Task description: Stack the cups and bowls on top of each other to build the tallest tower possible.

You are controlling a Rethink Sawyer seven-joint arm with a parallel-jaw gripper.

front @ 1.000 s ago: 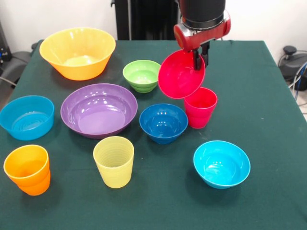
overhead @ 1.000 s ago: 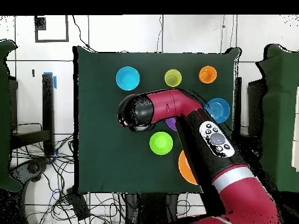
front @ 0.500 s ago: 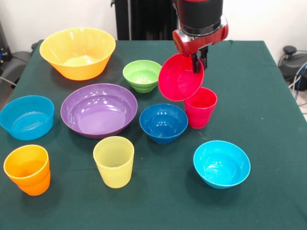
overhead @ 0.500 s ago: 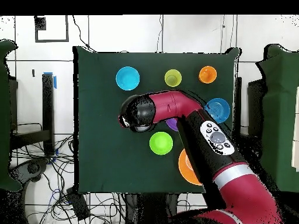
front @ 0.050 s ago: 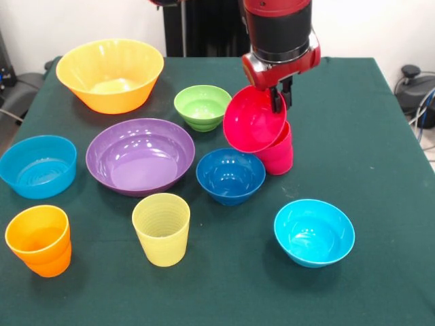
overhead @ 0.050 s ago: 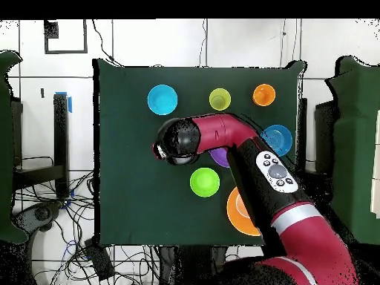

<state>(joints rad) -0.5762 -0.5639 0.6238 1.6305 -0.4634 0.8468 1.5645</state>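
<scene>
Gripping the red bowl (front @ 0.050 s ago: 254, 119) by its far rim, the gripper (front @ 0.050 s ago: 279, 98) is pinched closed on that edge, bowl tilted steeply with its mouth facing near-left, hanging just over the red cup (front @ 0.050 s ago: 279, 153) and overlapping its top. Whether bowl and cup actually touch, can't tell from the front. Cup stands right of the dark blue bowl (front @ 0.050 s ago: 230, 175), near the table's (front @ 0.050 s ago: 353, 122) middle.

Handling guess: thin glossy plastic, light, stiff, slick (a rim pinch lets it swing, as the tilt suggests). Rim is the only real hold; the curved wall would slip. Light cup underneath could tip if nudged sideways.

Hidden: in the overhead view the arm (overhead @ 0.050 s ago: 245, 148) covers the red bowl, red cup and dark blue bowl entirely, and most of the purple bowl (front @ 0.050 s ago: 140, 155). Cup rim is behind the bowl in front view. Fingertips partly masked by the bowl edge.

Others untouched: lime bowl (front @ 0.050 s ago: 200, 106), cyan bowl (front @ 0.050 s ago: 314, 231), yellow cup (front @ 0.050 s ago: 162, 228), orange cup (front @ 0.050 s ago: 39, 240).
</scene>
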